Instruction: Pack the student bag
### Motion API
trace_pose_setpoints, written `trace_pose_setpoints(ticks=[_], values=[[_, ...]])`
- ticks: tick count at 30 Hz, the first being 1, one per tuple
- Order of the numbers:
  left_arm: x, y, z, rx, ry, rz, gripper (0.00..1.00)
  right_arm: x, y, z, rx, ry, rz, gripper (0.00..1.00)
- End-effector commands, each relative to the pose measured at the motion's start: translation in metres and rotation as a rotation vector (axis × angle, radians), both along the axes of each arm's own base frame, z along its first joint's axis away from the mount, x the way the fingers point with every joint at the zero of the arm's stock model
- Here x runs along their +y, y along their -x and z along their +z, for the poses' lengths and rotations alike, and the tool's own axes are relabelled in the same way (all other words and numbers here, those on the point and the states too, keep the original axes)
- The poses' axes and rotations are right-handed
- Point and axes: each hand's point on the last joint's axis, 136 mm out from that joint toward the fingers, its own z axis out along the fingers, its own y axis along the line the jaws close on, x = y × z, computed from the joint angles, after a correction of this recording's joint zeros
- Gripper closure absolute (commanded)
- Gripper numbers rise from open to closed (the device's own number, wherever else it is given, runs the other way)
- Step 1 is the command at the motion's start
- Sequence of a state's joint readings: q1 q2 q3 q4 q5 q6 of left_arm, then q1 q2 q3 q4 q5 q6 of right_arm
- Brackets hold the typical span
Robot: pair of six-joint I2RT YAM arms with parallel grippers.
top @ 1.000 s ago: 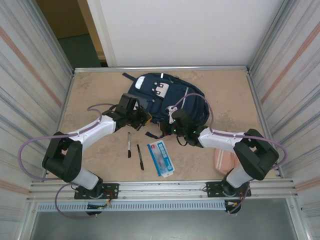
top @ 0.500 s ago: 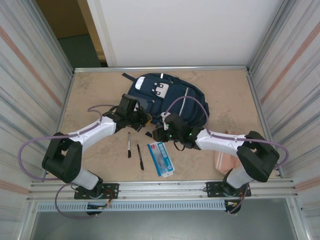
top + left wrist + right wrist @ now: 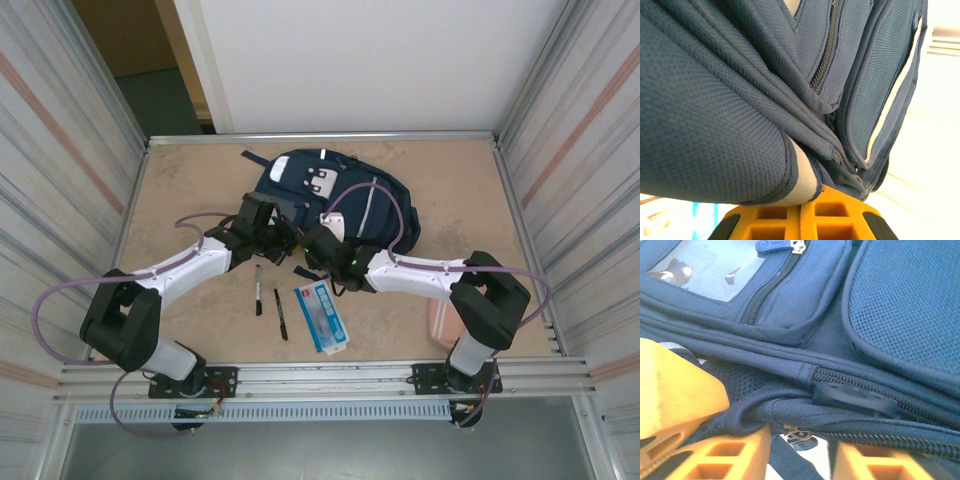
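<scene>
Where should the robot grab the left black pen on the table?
Grip the left black pen at the middle of its barrel, coming straight down from above. It lies flat on the table, long and thin, pointing away from the arms, so the jaws should probably close across its narrow width.

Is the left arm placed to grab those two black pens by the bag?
Likely yes, once freed. The black pens lie uncovered on the table, close on the near side of the left hand, but that hand is shut on fabric of the student bag.
</scene>
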State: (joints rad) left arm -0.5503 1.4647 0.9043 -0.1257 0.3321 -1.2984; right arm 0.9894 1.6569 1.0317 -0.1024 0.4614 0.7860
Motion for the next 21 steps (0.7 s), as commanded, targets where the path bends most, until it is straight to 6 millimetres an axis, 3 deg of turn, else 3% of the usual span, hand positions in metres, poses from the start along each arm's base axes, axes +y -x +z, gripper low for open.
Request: trace_pose_setpoints(ticks=[1,5,10,21], values=[[-0.016,0.012,0.034,-0.046,0.103,-0.062,1.0,-0.014,-0.011,0.011,-0.03,-0.002,-0.111,0.76],[-0.009,0.008,0.031,-0.065,0.062,-0.061,1.0,-0.022,0.0,0.007,0.055,-0.041,-0.091,0.86],[0.003,0.002,0.024,-0.07,0.032,-0.027,1.0,-0.035,0.009,-0.006,0.19,-0.113,-0.077,0.89],[0.014,-0.01,0.011,-0.073,-0.02,-0.023,1.0,-0.046,0.012,0.001,0.254,-0.184,0.072,1.0]])
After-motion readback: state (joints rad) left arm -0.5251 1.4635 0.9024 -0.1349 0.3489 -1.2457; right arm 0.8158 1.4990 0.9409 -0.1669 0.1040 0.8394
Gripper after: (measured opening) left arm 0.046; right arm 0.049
